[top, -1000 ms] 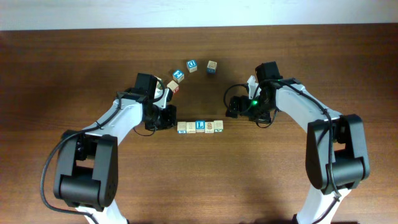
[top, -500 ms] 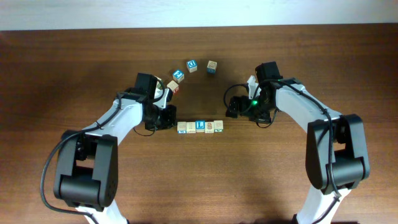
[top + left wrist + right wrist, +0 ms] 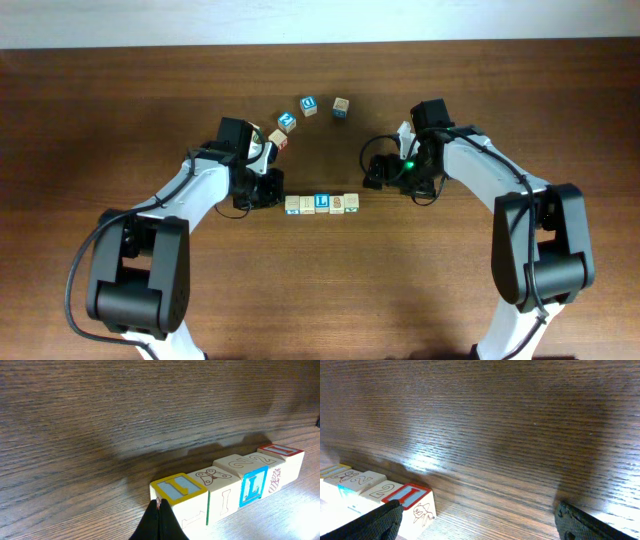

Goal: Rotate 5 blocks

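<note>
Five blocks [image 3: 321,203] sat touching in a row between the left gripper [image 3: 159,519], pinched together and empty, and the right gripper [image 3: 477,515], spread wide; light, rigid, smooth wood, each likely best nipped across opposite flat faces.

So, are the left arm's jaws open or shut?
Shut: the black fingertips press together into one wedge, beside the row of blocks.

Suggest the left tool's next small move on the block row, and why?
Probably nudge the shut left tool sideways against the yellow-framed end block to start turning it: its tip sits right at that block's near corner, and the row lies straight.
</note>
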`<state>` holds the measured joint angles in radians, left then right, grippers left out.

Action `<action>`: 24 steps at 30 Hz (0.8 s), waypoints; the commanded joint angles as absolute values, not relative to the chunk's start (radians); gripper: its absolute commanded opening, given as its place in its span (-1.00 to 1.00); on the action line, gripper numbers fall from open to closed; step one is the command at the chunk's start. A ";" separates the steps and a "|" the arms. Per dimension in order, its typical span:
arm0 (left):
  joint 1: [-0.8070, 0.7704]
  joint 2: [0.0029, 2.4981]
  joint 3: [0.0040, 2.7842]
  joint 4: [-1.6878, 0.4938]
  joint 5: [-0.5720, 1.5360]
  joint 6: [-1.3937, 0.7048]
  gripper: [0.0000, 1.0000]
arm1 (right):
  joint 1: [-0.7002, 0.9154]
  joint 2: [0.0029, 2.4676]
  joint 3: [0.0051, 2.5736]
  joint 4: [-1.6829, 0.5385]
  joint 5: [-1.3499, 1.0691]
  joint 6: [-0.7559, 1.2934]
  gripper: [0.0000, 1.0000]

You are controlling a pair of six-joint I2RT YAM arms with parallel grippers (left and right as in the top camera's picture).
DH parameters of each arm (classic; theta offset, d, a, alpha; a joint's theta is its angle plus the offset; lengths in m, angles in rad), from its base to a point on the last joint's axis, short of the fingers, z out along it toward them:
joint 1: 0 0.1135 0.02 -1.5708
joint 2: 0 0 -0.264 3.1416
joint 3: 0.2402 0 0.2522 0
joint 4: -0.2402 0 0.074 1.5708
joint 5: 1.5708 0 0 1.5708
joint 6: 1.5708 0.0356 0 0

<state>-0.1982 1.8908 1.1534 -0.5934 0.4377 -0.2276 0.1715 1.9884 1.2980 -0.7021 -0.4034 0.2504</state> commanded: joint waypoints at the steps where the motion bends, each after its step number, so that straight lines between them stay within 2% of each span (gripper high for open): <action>1: -0.200 1.900 1.149 -0.595 0.449 -0.192 -1.00 | 0.162 2.039 1.262 -0.702 -0.303 0.242 0.97; 6: -0.195 1.899 1.153 -0.597 0.449 -0.133 -1.00 | 0.162 2.038 1.262 -0.698 -0.305 0.235 0.97; 7: -0.185 1.898 1.161 -0.612 0.449 -0.112 -1.00 | 0.161 2.029 1.262 -0.711 -0.347 0.173 0.62; 11: -0.145 1.856 1.174 -0.673 0.449 -0.035 -1.00 | 0.107 1.940 1.262 -0.780 -0.470 0.128 -0.50; 12: -0.132 1.845 1.174 -0.684 0.448 -0.028 -1.00 | 0.094 1.931 1.262 -0.790 -0.494 0.127 -0.91; 14: -0.116 1.842 1.173 -0.699 0.448 -0.025 -1.00 | 0.084 1.933 1.254 -0.781 -0.562 0.100 -0.91; 18: -0.115 1.842 1.173 -0.693 0.449 -0.006 -1.00 | 0.126 1.935 1.161 -0.616 -0.700 0.089 -0.91; 24: -0.129 1.842 1.173 -0.689 0.449 0.006 -1.00 | 0.141 1.937 1.095 -0.458 -0.756 0.090 -0.91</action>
<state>-0.1173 1.8698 1.1568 -0.6941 0.4377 -0.0189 0.1329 1.9583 1.1076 -0.4770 -0.7132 0.1005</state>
